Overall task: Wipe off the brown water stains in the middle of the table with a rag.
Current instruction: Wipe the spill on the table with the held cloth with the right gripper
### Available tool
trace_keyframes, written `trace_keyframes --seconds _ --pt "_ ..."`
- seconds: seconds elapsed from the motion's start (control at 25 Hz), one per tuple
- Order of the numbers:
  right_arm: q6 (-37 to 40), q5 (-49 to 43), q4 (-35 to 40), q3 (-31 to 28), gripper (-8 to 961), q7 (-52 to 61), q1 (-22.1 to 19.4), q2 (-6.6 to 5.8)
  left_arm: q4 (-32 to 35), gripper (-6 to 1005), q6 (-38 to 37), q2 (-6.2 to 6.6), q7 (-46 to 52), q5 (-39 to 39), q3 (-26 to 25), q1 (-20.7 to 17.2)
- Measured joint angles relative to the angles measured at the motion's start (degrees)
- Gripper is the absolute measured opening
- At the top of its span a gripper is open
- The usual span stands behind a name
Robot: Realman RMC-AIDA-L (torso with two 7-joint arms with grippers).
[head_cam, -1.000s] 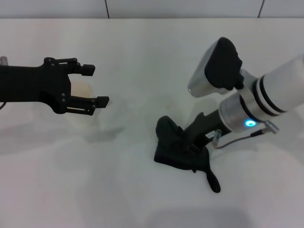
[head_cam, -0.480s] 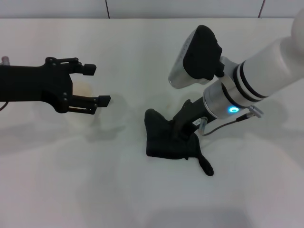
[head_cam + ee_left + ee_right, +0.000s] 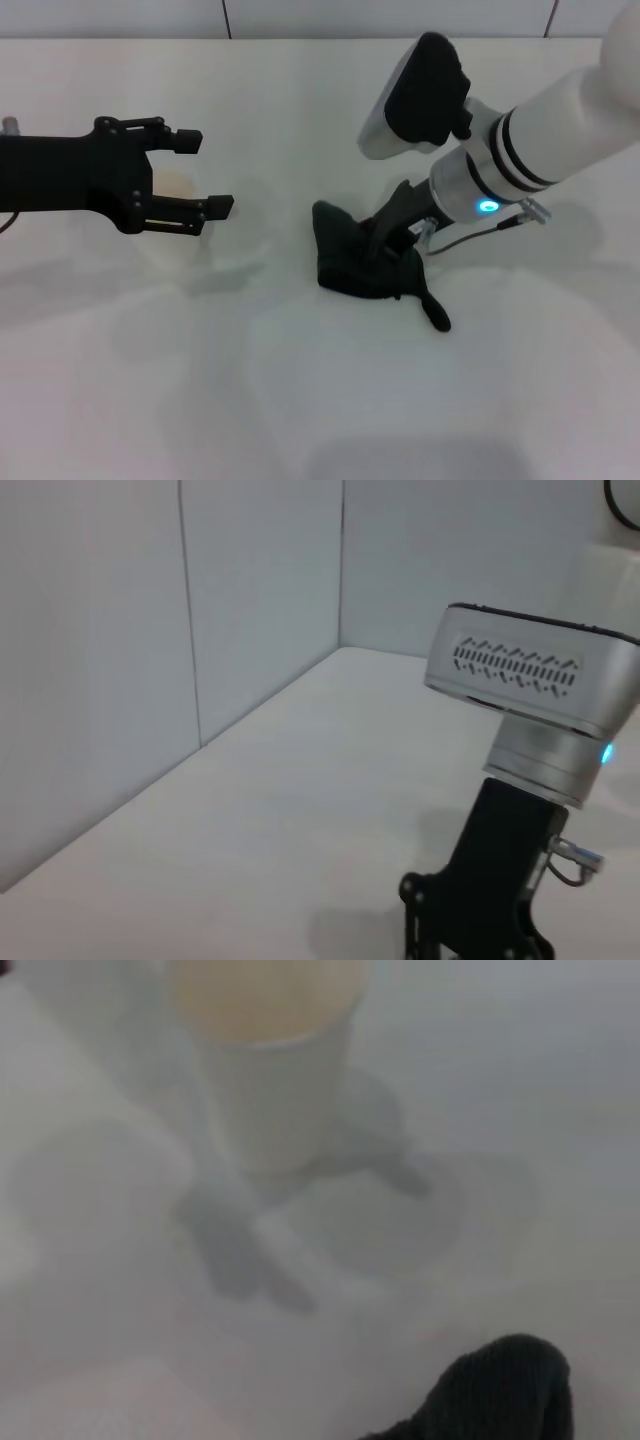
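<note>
One plain white table, pale panelled wall behind.

One black rag lies bunched on one white table. One white cup with a tan top stands to the left. Two robot grippers are in view: the left gripper hovering over the cup, the right gripper down on the rag.
</note>
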State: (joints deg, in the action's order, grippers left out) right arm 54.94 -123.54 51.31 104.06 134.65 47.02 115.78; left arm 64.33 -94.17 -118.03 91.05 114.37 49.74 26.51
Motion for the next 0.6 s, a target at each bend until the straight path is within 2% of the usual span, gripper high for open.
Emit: trace_keyframes --seconds 0.6 --pt "-3.2 -3.9 -5.4 -9.8 108 0.0 1.3 -0.21 -0.6 886 0.0 -0.16 0.0 0.0 0.0 -0.2"
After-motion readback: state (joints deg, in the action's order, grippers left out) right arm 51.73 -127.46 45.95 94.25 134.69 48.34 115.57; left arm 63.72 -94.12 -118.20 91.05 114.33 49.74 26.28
